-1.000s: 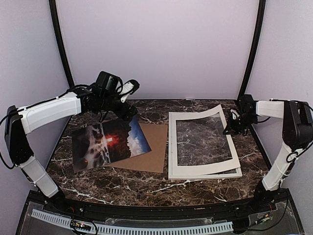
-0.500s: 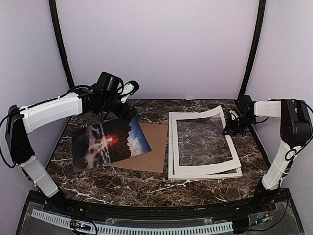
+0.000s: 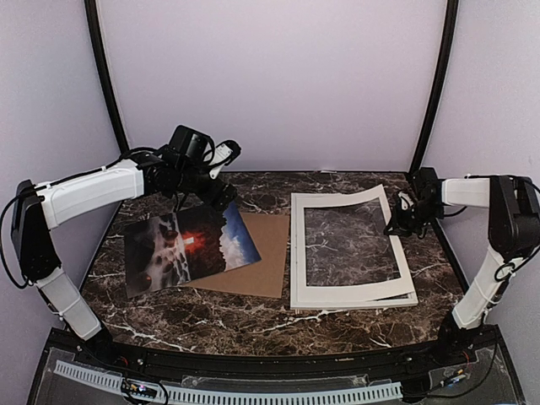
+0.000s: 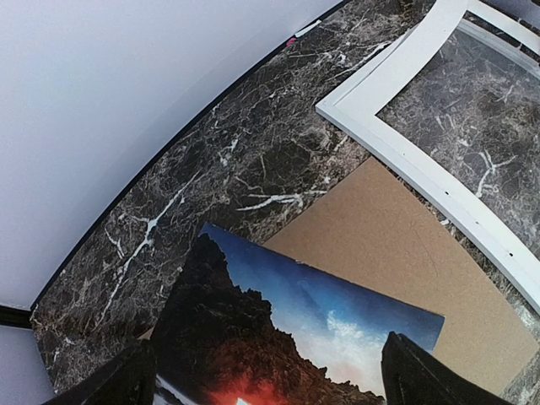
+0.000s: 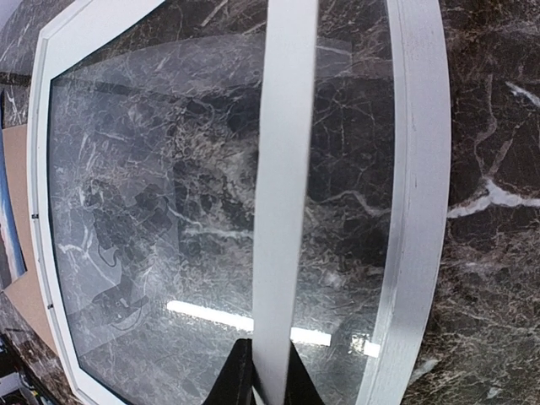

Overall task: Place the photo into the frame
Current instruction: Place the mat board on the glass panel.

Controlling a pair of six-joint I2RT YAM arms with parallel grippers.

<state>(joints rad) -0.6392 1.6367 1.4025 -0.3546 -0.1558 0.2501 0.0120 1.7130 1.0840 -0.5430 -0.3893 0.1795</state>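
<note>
Dark marble table (image 3: 253,325) bears the photo (image 3: 190,249) on a brown board (image 3: 263,257), just beneath the spread-open left gripper (image 4: 266,363); picking it up looks next, needing a low edge pinch, while the right gripper (image 3: 402,221) pinches the mat (image 3: 337,202) over the frame (image 3: 354,303).

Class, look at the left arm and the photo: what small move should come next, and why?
Probably lower the left gripper onto the photo's far edge and close. Its fingers stand open above that edge, holding nothing, and the photo lies on the brown board, outside the frame.
</note>
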